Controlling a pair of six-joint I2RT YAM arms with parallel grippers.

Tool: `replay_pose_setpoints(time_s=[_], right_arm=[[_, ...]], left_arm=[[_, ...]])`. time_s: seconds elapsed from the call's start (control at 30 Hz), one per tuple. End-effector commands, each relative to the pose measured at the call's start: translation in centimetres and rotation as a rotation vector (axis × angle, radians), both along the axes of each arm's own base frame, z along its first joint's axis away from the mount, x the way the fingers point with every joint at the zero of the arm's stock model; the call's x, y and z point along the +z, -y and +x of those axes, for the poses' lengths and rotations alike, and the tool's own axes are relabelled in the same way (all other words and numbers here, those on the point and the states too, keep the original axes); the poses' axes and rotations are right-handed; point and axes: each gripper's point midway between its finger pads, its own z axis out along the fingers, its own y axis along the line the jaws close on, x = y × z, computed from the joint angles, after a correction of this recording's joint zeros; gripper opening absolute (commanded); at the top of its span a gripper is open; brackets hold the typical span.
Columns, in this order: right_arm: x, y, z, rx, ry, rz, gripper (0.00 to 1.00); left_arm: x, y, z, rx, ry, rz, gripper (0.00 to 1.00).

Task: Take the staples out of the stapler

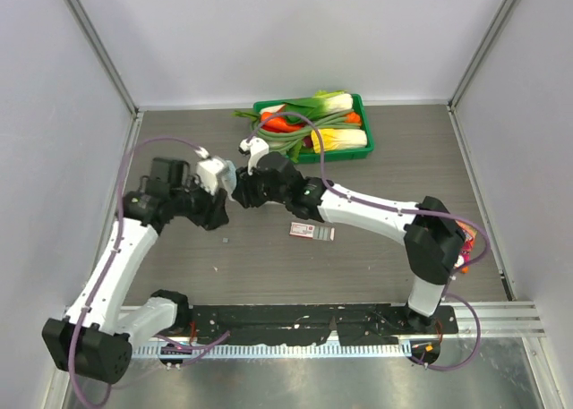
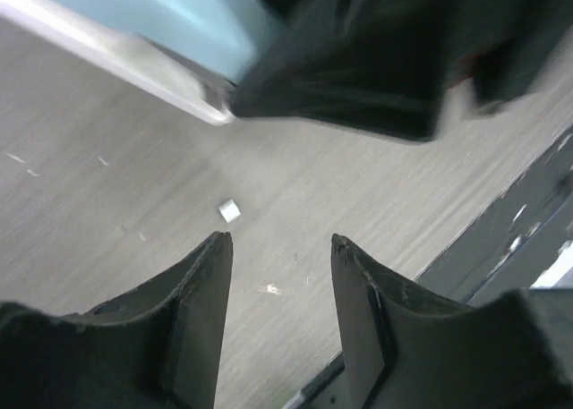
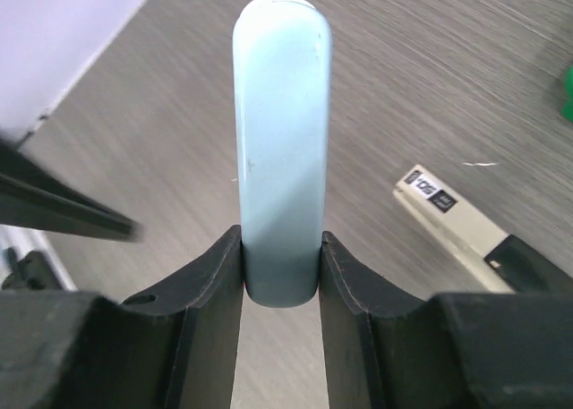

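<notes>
Overhead view looks down on the table (image 1: 269,266); both close wrist views share the stapler (image 3: 282,140).

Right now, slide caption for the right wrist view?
Right fingers clamp one end of the pale blue stapler; table beyond.

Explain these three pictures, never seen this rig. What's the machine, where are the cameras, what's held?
Two robot arms are bolted at the near edge of a table, and each ends in a two-finger gripper. The wide picture looks down from above and behind the arms. The other two pictures come from a camera on each wrist, so that arm's own fingers show at the bottom.

The right gripper is shut on a pale blue stapler. The left gripper is open and empty, close to the stapler.

On the table are a green tray of vegetables, a small white packet, and a tiny pale piece. That piece may be a bit of staples, but it is too small to tell.
</notes>
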Motion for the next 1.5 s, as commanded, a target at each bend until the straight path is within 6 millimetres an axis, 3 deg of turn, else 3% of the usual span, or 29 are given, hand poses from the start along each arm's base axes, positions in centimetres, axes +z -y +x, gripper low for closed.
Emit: replay_pose_setpoints(time_s=[0.0, 0.03, 0.1, 0.2, 0.23, 0.27, 0.3, 0.37, 0.43, 0.5, 0.53, 0.57, 0.6, 0.63, 0.67, 0.7, 0.73, 0.77, 1.07, 1.1, 1.13, 1.23, 1.47], right_arm=[[-2.9, 0.4, 2.7, -0.089, -0.006, -0.081, 0.01], [-3.6, 0.4, 2.6, -0.087, -0.021, -0.105, 0.01], [-4.6, -0.4, 3.0, -0.085, -0.034, -0.126, 0.01], [-6.1, -1.6, 3.3, -0.070, -0.046, -0.156, 0.01], [-6.5, -2.0, 3.1, -0.060, -0.054, -0.171, 0.01], [-5.5, -2.9, 3.5, -0.051, -0.038, -0.155, 0.01], [-6.9, -3.4, 3.5, -0.044, -0.049, -0.180, 0.01], [-6.5, -4.8, 3.8, -0.026, -0.044, -0.171, 0.01], [-8.0, -5.6, 3.8, -0.015, -0.066, -0.198, 0.01], [-7.2, -7.0, 4.1, -0.006, -0.055, -0.177, 0.01], [-8.6, -7.3, 4.1, -0.003, -0.073, -0.202, 0.01], [-7.6, -8.2, 4.3, 0.004, -0.063, -0.180, 0.01], [-7.9, -8.6, 4.4, 0.006, -0.072, -0.182, 0.01], [-10.0, -8.6, 4.2, 0.007, -0.106, -0.225, 0.01], [-9.0, -9.4, 4.5, 0.008, -0.095, -0.207, 0.01], [-9.4, -9.7, 4.3, 0.009, -0.099, -0.217, 0.01], [-10.9, -9.7, 4.1, 0.008, -0.121, -0.250, 0.01], [-10.4, -10.2, 4.3, 0.007, -0.110, -0.242, 0.01], [-12.1, -11.3, 4.1, -0.007, -0.130, -0.269, 0.01], [-12.9, -11.4, 4.1, -0.007, -0.141, -0.278, 0.05], [-12.8, -11.7, 3.8, 0.007, -0.152, -0.273, 0.20], [-13.4, -11.9, 3.2, 0.019, -0.177, -0.272, 0.42], [-12.9, -12.0, 3.0, 0.024, -0.174, -0.262, 0.59]], left_arm=[[10.8, 0.8, 2.5, 0.022, 0.149, -0.377, 0.52], [11.8, -2.2, 4.0, 0.146, 0.170, -0.417, 0.52], [13.1, -5.1, 5.5, 0.271, 0.178, -0.484, 0.54], [12.9, -7.6, 6.5, 0.353, 0.198, -0.493, 0.54], [12.4, -7.8, 6.6, 0.361, 0.179, -0.503, 0.54], [12.1, -8.0, 6.6, 0.369, 0.167, -0.506, 0.53], [11.8, -8.0, 6.4, 0.376, 0.145, -0.512, 0.54], [11.3, -7.9, 6.3, 0.379, 0.126, -0.518, 0.54], [11.1, -7.8, 6.3, 0.395, 0.116, -0.531, 0.54], [11.1, -7.9, 6.2, 0.399, 0.129, -0.524, 0.54], [11.1, -7.9, 6.1, 0.399, 0.130, -0.522, 0.54], [11.1, -8.0, 6.0, 0.401, 0.137, -0.517, 0.54], [11.1, -8.0, 6.0, 0.402, 0.138, -0.513, 0.54], [11.1, -7.9, 5.9, 0.402, 0.140, -0.510, 0.54], [11.3, -8.0, 5.8, 0.401, 0.151, -0.505, 0.55], [11.2, -8.1, 5.8, 0.407, 0.155, -0.499, 0.55], [11.2, -8.0, 5.8, 0.407, 0.155, -0.499, 0.55], [11.3, -8.0, 5.7, 0.410, 0.157, -0.502, 0.55], [12.7, -7.8, 6.2, 0.431, 0.187, -0.557, 0.58], [12.6, -7.6, 6.2, 0.440, 0.171, -0.580, 0.59], [12.7, -7.5, 6.2, 0.437, 0.173, -0.590, 0.59], [12.6, -7.5, 6.3, 0.439, 0.177, -0.595, 0.61], [11.8, -7.7, 6.5, 0.444, 0.167, -0.585, 0.62]])
